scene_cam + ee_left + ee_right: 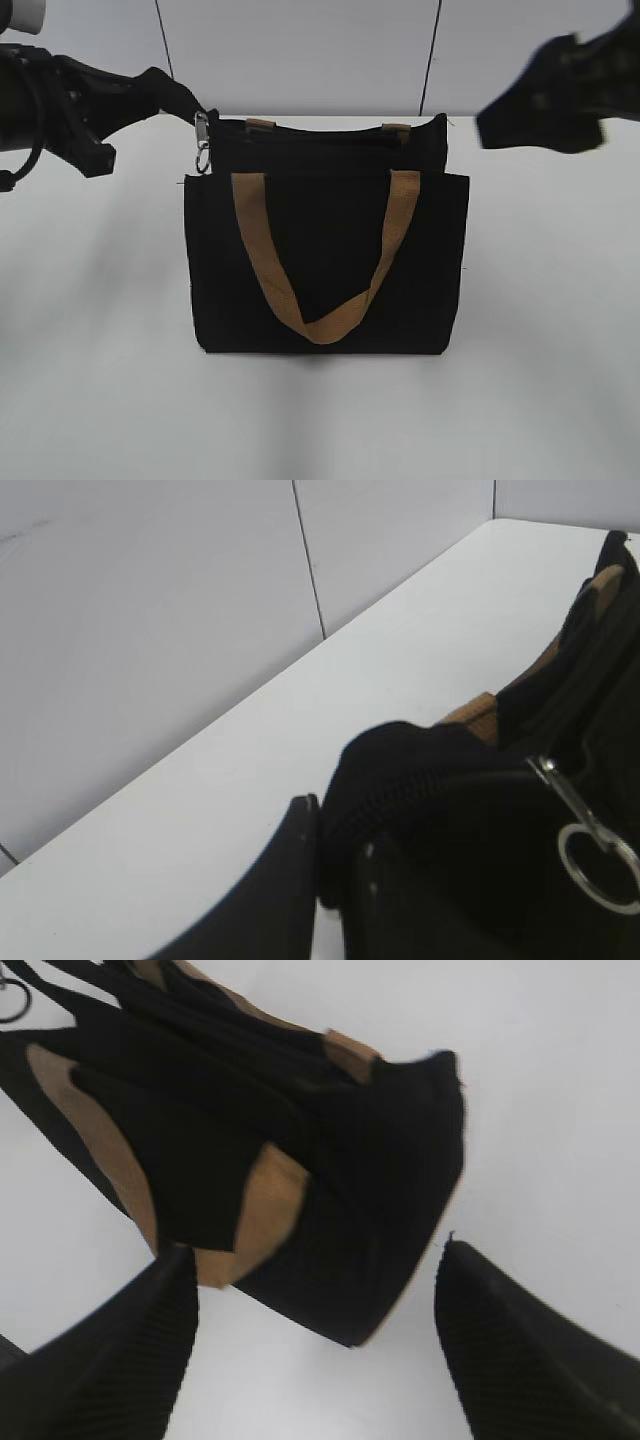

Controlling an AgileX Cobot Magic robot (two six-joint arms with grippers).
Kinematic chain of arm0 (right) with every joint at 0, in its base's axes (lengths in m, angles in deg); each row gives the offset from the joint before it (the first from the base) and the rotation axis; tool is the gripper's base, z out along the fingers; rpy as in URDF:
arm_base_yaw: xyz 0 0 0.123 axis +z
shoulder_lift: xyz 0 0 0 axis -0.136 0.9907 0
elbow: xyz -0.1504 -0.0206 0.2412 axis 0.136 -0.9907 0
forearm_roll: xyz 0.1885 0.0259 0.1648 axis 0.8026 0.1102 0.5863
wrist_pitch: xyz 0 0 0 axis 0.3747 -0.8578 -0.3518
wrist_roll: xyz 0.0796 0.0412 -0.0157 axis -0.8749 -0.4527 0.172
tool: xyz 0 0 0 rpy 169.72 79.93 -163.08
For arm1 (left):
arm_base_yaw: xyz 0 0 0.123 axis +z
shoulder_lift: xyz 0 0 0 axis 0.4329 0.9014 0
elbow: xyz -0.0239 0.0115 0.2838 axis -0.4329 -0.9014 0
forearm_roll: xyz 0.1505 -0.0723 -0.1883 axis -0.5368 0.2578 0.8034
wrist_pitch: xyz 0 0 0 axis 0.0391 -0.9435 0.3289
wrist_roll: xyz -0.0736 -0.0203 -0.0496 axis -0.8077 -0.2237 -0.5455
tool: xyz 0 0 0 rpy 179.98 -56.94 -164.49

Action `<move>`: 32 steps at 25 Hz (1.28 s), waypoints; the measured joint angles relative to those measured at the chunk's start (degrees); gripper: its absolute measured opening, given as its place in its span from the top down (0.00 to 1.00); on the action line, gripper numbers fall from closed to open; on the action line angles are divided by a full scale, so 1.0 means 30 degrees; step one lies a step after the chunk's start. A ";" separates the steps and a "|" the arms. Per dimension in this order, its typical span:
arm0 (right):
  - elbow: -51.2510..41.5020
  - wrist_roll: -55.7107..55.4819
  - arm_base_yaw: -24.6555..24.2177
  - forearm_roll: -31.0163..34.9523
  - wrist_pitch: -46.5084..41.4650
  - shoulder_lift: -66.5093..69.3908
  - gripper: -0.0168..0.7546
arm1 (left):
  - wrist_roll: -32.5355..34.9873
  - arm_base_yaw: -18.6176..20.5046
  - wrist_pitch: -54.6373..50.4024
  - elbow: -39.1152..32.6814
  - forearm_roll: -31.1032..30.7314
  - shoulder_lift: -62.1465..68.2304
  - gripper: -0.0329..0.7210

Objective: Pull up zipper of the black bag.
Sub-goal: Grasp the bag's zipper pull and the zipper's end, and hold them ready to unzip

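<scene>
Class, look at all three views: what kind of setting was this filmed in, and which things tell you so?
Probably a robot lab or test bench: a plain white table, bare pale wall panels, and one black bag set between two black robot arms, the left hand at its corner.

Both arms are matte black. The left arm (60, 105) shows angular, blocky housings, a thin black cable looping at its 8 o'clock side, and a white cylindrical part at its 11 o'clock corner. The left end effector (330, 880) has smooth, dark fingers with two small pale screw heads. The right end effector (310, 1350) carries broad, tapering black fingers (110, 1360) with fine ribbed pads.
</scene>
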 joint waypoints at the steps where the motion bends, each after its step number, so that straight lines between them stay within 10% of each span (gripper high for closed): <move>1: 0.0512 -0.1066 0.0997 -0.0641 0.0358 0.0870 0.26 | 0.0000 0.0000 0.0019 0.0000 -0.0018 0.0000 0.93; 13: 0.6693 -0.5775 0.6982 -0.0562 0.2860 0.8517 0.60 | -0.0014 0.0000 0.0617 0.0000 -0.0001 0.0000 0.93; 32: 0.8275 -0.7997 0.6728 0.0858 0.4869 1.2698 0.75 | -0.0014 0.0000 0.1157 0.0000 0.0019 0.0000 0.93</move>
